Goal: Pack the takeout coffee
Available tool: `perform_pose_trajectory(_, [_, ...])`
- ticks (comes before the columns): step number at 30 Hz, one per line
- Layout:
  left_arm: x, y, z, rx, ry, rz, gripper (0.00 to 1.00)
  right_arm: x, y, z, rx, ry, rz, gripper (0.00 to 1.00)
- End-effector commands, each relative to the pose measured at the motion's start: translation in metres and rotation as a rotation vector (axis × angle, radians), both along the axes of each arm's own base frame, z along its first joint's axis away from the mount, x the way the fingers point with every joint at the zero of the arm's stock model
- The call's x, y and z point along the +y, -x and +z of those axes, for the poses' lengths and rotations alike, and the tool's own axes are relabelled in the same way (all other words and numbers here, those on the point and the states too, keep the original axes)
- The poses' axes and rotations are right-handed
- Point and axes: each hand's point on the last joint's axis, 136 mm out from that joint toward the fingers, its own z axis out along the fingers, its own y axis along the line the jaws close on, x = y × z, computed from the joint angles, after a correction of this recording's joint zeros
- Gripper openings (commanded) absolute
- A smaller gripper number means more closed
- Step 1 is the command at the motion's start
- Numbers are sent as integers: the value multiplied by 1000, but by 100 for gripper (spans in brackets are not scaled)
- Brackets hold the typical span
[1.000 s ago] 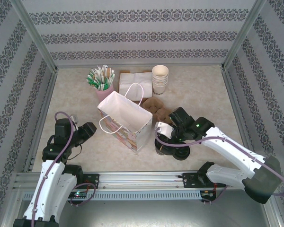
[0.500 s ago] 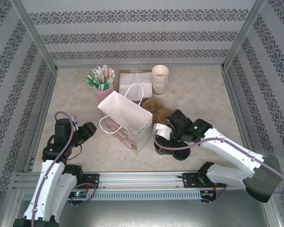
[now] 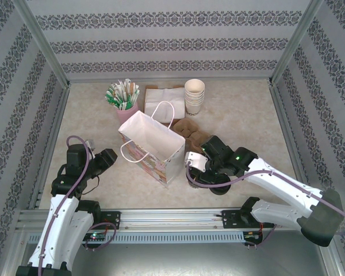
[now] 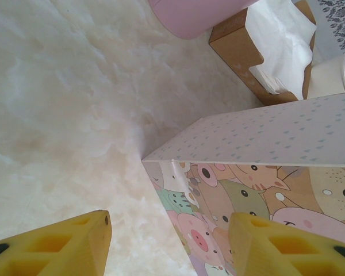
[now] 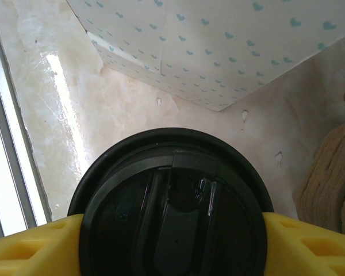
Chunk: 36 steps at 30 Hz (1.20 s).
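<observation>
The pale marbled counter (image 3: 247,115) carries everything. On it stands the white paper gift bag with cartoon animals and cord handles (image 3: 151,146), upright with its mouth open so a cup can go in from above. My left jaws (image 4: 169,230) hang well above the counter, off to the left of the bag, partly open and empty, placed there, I judge, to steady it. My right jaws (image 5: 172,224) straddle the takeout coffee (image 5: 172,184), a small cup under a round black plastic lid, standing on the counter just right of the bag. A pad sits at either side. The lid's rim hides whether they press the wall, so I cannot tell if I grip it.
</observation>
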Motion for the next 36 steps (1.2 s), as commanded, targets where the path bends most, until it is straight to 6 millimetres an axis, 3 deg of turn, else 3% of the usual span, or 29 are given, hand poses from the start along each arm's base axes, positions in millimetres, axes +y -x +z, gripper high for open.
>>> perform_pose_trajectory(1, [1, -2, 9, -21, -12, -7, 57, -41, 7, -39, 43, 236, -40, 71])
perform_pose_trajectory(16, [1, -3, 13, -21, -3, -3, 57, -15, -12, 23, -31, 28, -99, 78])
perform_pose_trajectory(30, [0, -5, 14, -20, 3, -1, 57, -11, -15, 34, -40, -14, -124, 80])
perform_pose_trajectory(33, [1, -6, 16, -24, 1, 0, 57, -7, -22, 54, -76, -75, -171, 79])
perform_pose_trajectory(36, [1, -7, 18, -26, -4, -3, 57, -13, -46, 90, -188, -152, -342, 76])
